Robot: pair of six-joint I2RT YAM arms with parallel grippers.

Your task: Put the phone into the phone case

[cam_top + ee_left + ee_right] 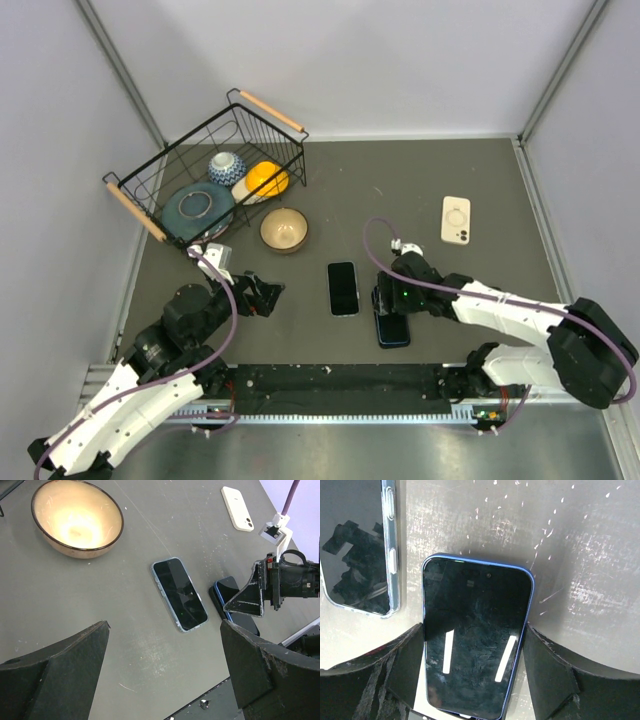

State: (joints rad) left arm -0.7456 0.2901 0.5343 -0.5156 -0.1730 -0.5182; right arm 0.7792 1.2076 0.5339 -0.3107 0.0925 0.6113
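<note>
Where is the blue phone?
Top view: the blue phone lies centre-front, between the right gripper's fingers, just right of the clear-cased phone.

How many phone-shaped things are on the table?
3: a dark phone at centre, a blue-edged phone between the fingers of the right gripper, a cream one back right. None appears hidden.

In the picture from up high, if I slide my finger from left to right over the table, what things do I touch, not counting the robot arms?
Wire basket → tan bowl → phone with clear edge → blue phone → white phone case.
</note>
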